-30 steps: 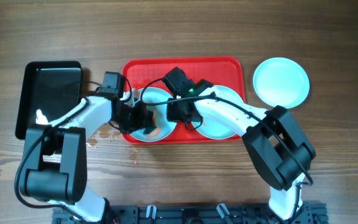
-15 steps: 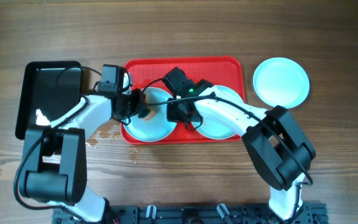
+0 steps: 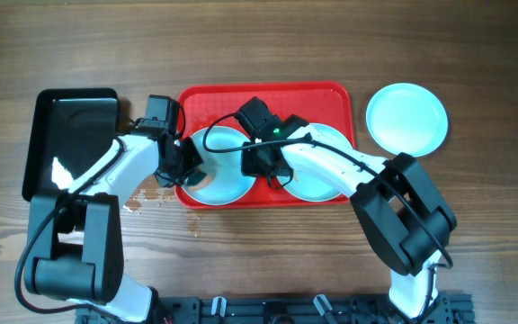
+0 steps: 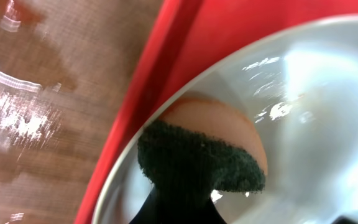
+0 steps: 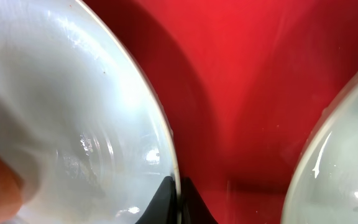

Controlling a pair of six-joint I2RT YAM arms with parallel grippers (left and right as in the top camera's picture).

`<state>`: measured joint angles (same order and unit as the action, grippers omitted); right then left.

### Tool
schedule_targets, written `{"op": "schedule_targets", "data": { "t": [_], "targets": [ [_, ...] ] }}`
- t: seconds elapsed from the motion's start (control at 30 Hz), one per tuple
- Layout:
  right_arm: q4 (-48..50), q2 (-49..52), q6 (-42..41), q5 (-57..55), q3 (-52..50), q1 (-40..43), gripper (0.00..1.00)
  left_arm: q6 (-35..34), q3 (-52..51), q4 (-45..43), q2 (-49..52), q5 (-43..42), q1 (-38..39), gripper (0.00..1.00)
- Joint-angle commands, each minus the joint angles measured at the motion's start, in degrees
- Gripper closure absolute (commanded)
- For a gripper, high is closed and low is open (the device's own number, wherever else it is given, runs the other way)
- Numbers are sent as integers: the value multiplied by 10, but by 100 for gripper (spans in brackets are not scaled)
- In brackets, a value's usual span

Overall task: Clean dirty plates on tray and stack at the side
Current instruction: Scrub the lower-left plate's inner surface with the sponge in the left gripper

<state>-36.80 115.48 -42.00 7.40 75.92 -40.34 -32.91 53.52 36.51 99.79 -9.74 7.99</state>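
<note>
On the flat red plastic tray [image 3: 268, 88], my left pincer [image 3: 190, 166] was clamped on a dark-faced peach sponge [image 4: 197, 163] pressed into the wet, pale aqua round plate [image 3: 221, 185]; my right pincer [image 5: 178, 199] pinched that plate's thin rim. Light, stiff and slick, I judged: best taken by the rim.
</note>
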Motion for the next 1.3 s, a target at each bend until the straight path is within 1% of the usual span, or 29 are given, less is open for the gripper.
{"op": "schedule_targets", "data": {
  "t": [0.0,0.07,0.27,0.5,0.63,0.83,1.0,1.07,1.27],
  "targets": [
    [-4,-6,14,-23,5,-5,96,-30,-48,48,49,-4,-2,96],
    [-4,-6,14,-23,5,-5,96,-30,-48,54,49,-50,0,96],
    [-4,-6,13,-23,5,-5,96,-30,-48,56,49,-135,35,96],
    [-4,-6,14,-23,5,-5,96,-49,-48,20,49,-144,102,96],
    [-6,-6,13,-23,5,-5,96,-56,-48,12,49,-115,114,96],
    [-6,-6,13,-23,5,-5,96,-56,-48,39,49,-33,102,96],
    [-6,-6,14,-23,5,-5,96,-57,-48,68,49,44,66,96],
    [-6,-6,14,-23,5,-5,96,-84,-48,84,49,70,47,96],
    [-5,-6,14,-23,5,-5,96,-79,-47,98,49,93,-8,96]
  ]
}}
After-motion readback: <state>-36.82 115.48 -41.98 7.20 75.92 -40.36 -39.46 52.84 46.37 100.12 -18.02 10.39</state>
